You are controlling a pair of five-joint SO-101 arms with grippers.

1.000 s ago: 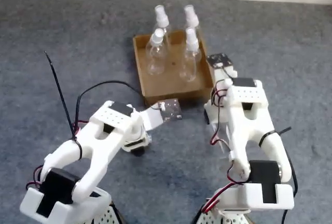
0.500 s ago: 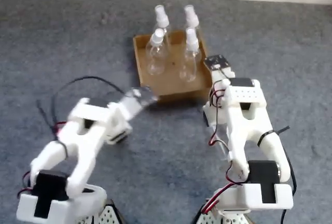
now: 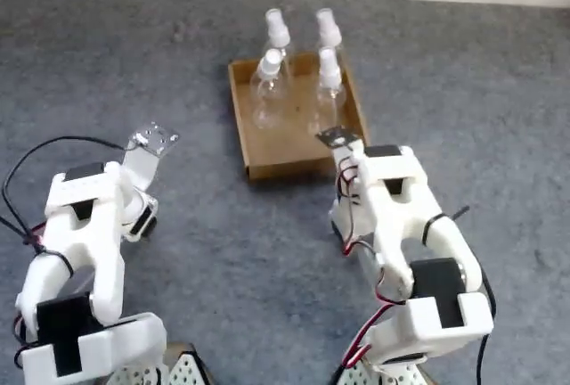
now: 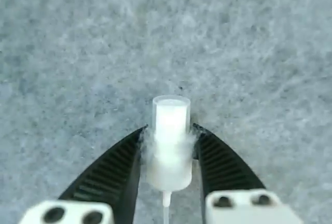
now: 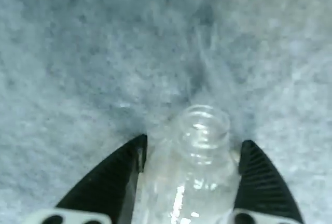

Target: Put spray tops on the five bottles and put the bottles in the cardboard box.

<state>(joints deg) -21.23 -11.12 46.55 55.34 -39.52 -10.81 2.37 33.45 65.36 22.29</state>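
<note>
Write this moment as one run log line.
left gripper: shut on spray top | right gripper: closing on uncapped bottle | cardboard box: capped bottles inside

Four capped bottles (image 3: pixel 270 100) in box (image 3: pixel 258 169), fifth bottle (image 5: pixel 202 141) uncapped

One box (image 3: pixel 254 149). Five bottles (image 3: pixel 268 104): four capped ones stand at the box, a nearer pair and a farther pair. The fifth, an open bottle (image 5: pixel 199 146), has the right claw (image 5: pixel 194 141) closing on it near the box. One loose spray top (image 4: pixel 169 149) is pinched in the left claw (image 4: pixel 169 129), well apart from the box. Two claws.
</note>
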